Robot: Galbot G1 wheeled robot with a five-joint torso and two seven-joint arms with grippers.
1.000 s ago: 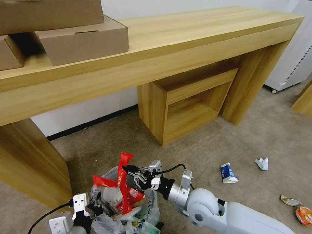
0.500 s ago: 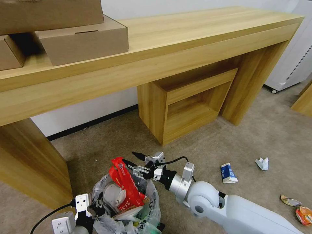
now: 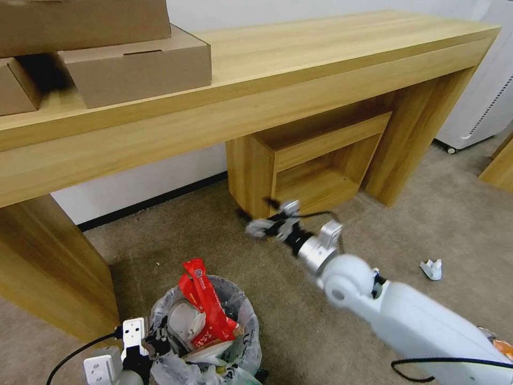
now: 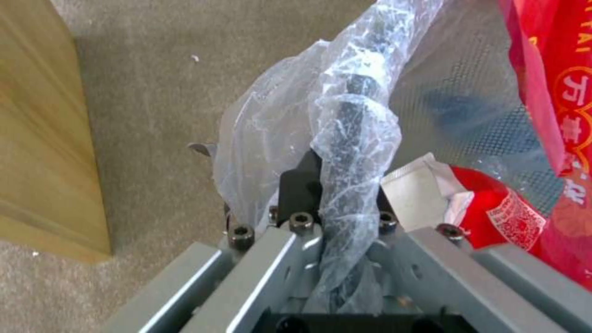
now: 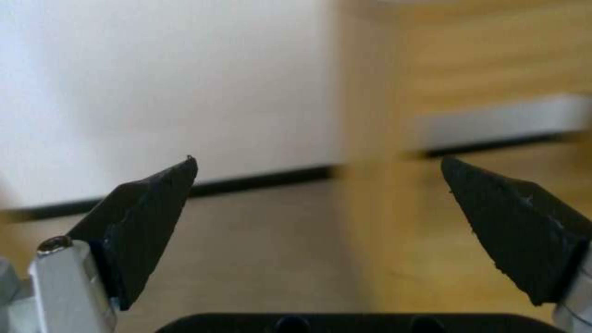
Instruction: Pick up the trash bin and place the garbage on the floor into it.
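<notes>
The trash bin [image 3: 246, 326] sits at the bottom of the head view, lined with a crinkly plastic bag and stuffed with litter. A red wrapper [image 3: 204, 307] sticks up out of it. My left gripper [image 3: 152, 343] is shut on the bin's left rim; the left wrist view shows the gripper [image 4: 342, 185] pinching the bagged rim [image 4: 354, 125], with the red wrapper [image 4: 543, 83] and a torn red-white wrapper [image 4: 493, 208] inside. My right gripper [image 3: 256, 216] hovers open and empty above the carpet beyond the bin, its fingertips [image 5: 179, 185] wide apart. Crumpled paper [image 3: 432, 269] and an orange wrapper [image 3: 502, 346] lie on the floor to the right.
A long wooden table [image 3: 299, 69] spans the back, with cardboard boxes [image 3: 136, 67] on it. Its thick leg [image 3: 48, 267] stands just left of the bin. A wooden cubby [image 3: 307, 171] sits under the table. A white appliance [image 3: 483, 96] stands far right.
My right gripper let go of the red wrapper over the bin, then swung up and away towards the cubby. The wrapper dropped and settled in the bin. The left gripper kept its hold.
</notes>
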